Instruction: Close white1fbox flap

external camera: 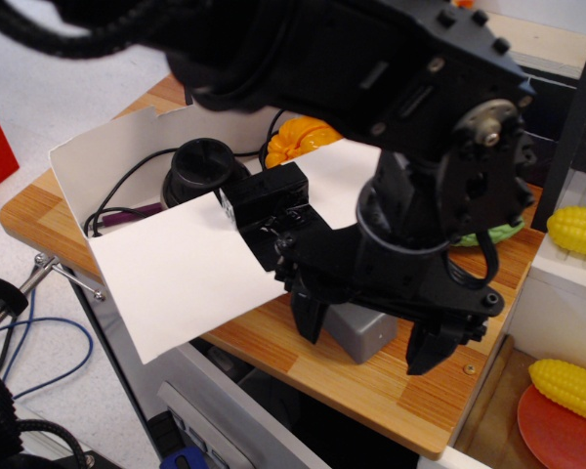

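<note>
Underneath, wooden table (391, 391) carries the white1fbox (107, 161).

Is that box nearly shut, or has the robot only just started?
Nothing looks done yet. The white box is open, with black items and cables visible inside, and its flap sticks outward. The gripper hangs empty beside the flap, above a grey block. Folding the flap over remains.
</note>
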{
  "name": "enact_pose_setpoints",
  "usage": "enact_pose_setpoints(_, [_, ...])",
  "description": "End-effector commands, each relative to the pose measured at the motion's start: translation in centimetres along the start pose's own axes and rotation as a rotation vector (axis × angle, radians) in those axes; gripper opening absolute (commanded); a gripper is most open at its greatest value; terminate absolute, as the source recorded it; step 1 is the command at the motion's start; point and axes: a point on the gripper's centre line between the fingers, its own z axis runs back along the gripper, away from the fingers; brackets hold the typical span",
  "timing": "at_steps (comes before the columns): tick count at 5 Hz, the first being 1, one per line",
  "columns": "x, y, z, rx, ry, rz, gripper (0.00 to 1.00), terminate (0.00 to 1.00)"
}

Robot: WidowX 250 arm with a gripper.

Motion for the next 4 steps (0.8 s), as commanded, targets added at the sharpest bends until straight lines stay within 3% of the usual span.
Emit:
enact_pose_setpoints(1, [0.0, 0.0, 0.0, 0.000, 0.000, 0.000, 1.00, 0.00])
enact_pose_setpoints(2, [0.4, -0.5, -0.7, 0.070, -0.022, 0.125, 1.00, 0.00])
enact_pose_setpoints(3, [0.5, -0.6, -1.8, 0.074, -0.097, 0.237, 1.00, 0.00])
enact_pose_setpoints(4, [0.8, 0.1, -2.2, 0.040, -0.194, 0.317, 1.00, 0.00])
